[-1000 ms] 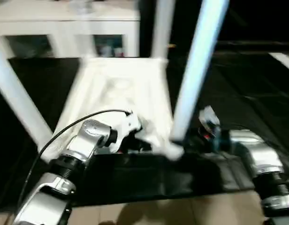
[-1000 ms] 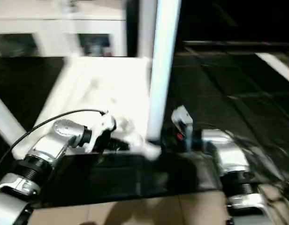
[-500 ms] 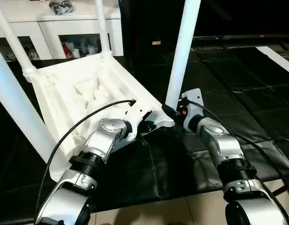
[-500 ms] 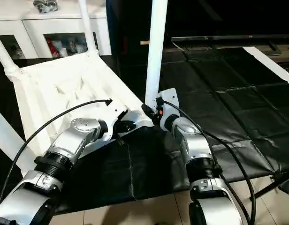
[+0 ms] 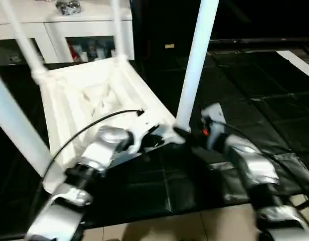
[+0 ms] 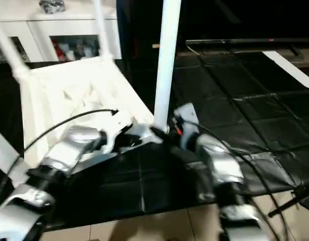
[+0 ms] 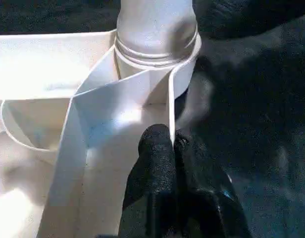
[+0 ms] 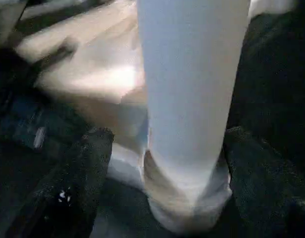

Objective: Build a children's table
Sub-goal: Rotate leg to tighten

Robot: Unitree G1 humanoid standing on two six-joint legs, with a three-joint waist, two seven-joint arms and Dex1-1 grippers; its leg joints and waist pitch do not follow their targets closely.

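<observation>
The children's table lies upside down and tilted on the black mat, its ribbed white tabletop [image 5: 89, 100] facing up. White legs rise from its corner sockets, the nearest one [image 5: 194, 65] at the corner by both grippers. My left gripper [image 7: 171, 141] is shut on the tabletop's thin rim wall, just beside that leg's socket [image 7: 157, 54]. My right gripper [image 8: 167, 144] stands open around the base of the same leg [image 8: 192, 89], one black finger [image 8: 78, 183] on each side with a gap to the tube. Both grippers also show in the head views: the left gripper [image 5: 155, 142] and the right gripper [image 5: 187, 136].
A white cabinet [image 5: 79, 30] with glass doors stands at the back left. Black floor mats [image 5: 255, 95] cover the ground to the right, with a white strip [image 5: 295, 57] at the far right. Pale floor tiles [image 5: 194, 226] run along the near edge.
My right gripper's fingers have spread away from the leg's base. The left gripper keeps its pinch on the rim. The whole picture has shifted with the head.
</observation>
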